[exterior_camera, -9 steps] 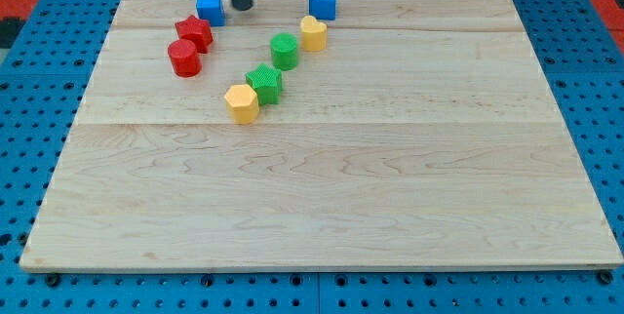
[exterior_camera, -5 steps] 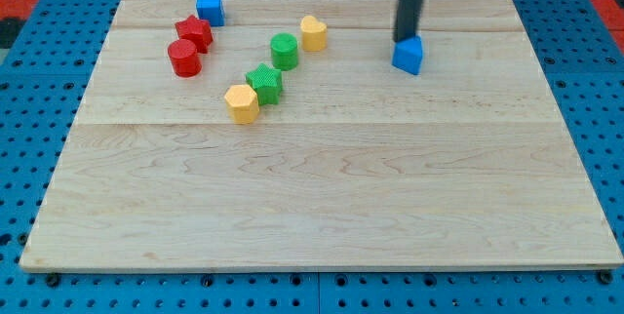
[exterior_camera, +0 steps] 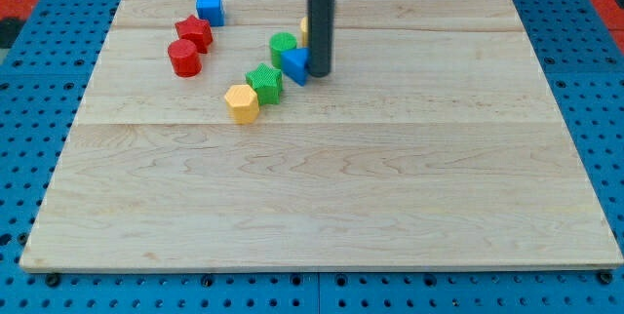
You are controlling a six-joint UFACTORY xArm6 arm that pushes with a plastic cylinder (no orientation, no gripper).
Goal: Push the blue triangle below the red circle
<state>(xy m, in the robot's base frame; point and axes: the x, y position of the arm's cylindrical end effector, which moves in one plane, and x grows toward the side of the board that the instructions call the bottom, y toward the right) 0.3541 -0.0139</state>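
Tip [exterior_camera: 319, 71] touching blue triangle [exterior_camera: 295, 63] — view's right.

On a wooden board [exterior_camera: 390, 187], my tip [exterior_camera: 319, 72] presses against the right side of the blue triangle [exterior_camera: 295, 63], which sits just below the green cylinder [exterior_camera: 283, 47]. The red circle [exterior_camera: 182, 58] lies well apart toward the view's left, beside a red star [exterior_camera: 194, 31] and below a blue cube [exterior_camera: 209, 7].

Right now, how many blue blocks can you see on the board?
2. A blue cube sits near the view's top left, above the red blocks. A blue triangle sits mid-board, beside the green circle, against my tip. The rod could hide more.
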